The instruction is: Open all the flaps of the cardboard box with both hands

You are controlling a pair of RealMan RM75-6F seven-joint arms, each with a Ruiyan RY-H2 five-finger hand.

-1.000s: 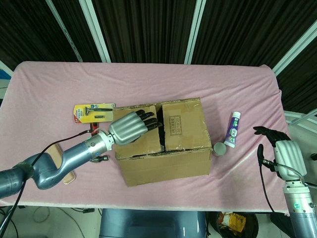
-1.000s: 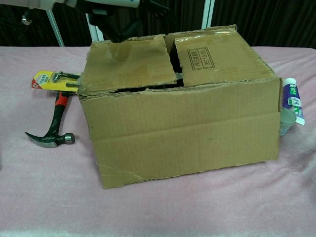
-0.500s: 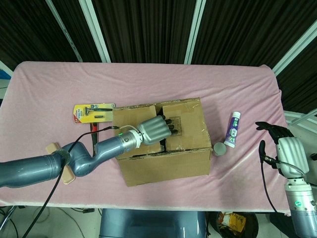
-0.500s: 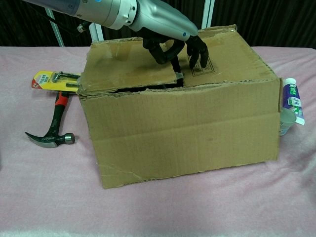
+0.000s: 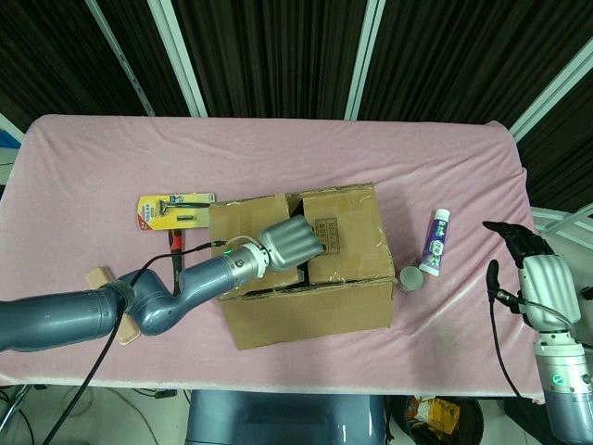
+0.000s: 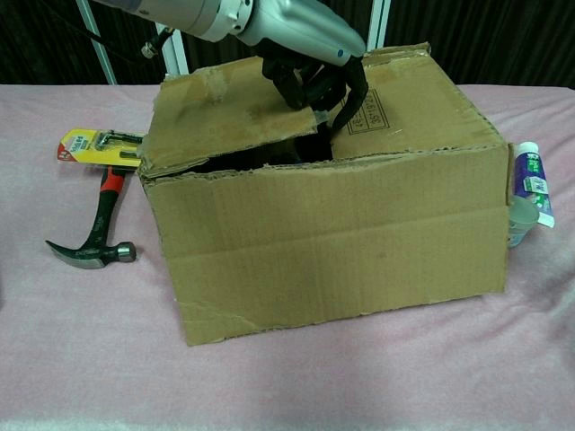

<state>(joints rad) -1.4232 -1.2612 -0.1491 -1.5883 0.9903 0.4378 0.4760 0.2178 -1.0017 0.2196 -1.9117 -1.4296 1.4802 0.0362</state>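
Gripping raised flap (image 6: 235,121) edge, left hand (image 6: 310,76), box (image 6: 332,242) gap beneath

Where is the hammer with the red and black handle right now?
In the chest view the hammer with the red and black handle lies on the pink cloth left of the cardboard box, just below the yellow packaged tool.

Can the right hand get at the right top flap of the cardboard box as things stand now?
Probably yes, with a long reach. The right hand hangs open off the table's right edge, far from the cardboard box. Only the toothpaste tube and a small jar lie between, both low.
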